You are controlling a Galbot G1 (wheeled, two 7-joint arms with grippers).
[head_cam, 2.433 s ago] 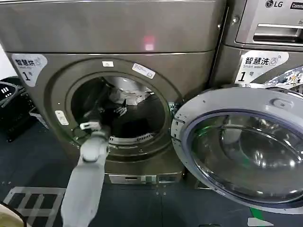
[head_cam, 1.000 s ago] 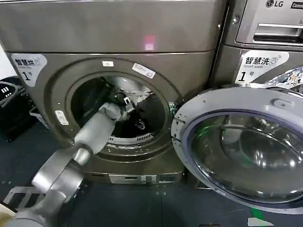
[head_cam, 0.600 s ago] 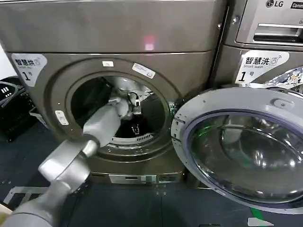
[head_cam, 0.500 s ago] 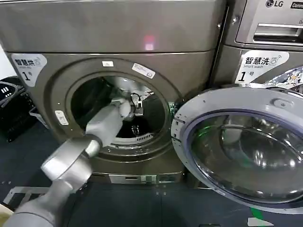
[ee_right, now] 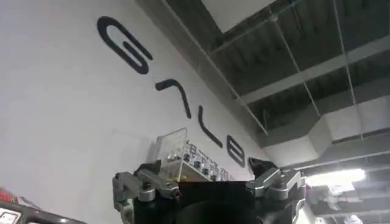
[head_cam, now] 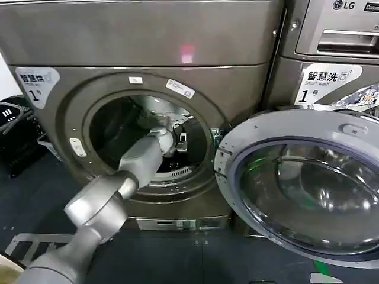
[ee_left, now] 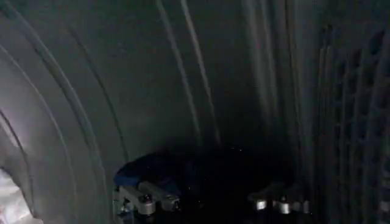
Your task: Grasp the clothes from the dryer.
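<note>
Right, biggest first: the dryer [head_cam: 148,41], bronze-grey front-loader w/ a small pink light on its top panel and a white corner sticker marked 1, takes up most of the head view. Its round door [head_cam: 302,183] hangs swung wide open to the right of the porthole, glass facing the camera. Next to it on the right stands the LG machine [head_cam: 337,35] w/ a drawer panel, partly behind that door. A black basket [head_cam: 15,133] sits on the dark floor at the far left, beside the dryer.

The left arm [head_cam: 100,207] runs up from the lower left and goes through the porthole; its wrist is inside the drum, near the rim's right half. The left gripper [ee_left: 210,204] points deep into the drum in the left wrist view, fingers [ee_left: 146,198] spread well apart w/ dark navy cloth between them.

The clothes [ee_left: 149,170], a dark navy bundle, lie low on the ribbed drum wall, between the left gripper's fingers; can't tell if there's actual contact.

The right gripper [ee_right: 207,185] is aimed upward toward a white wall w/ black lettering and a ceiling, well away from the dryer, fingers apart and empty.
</note>
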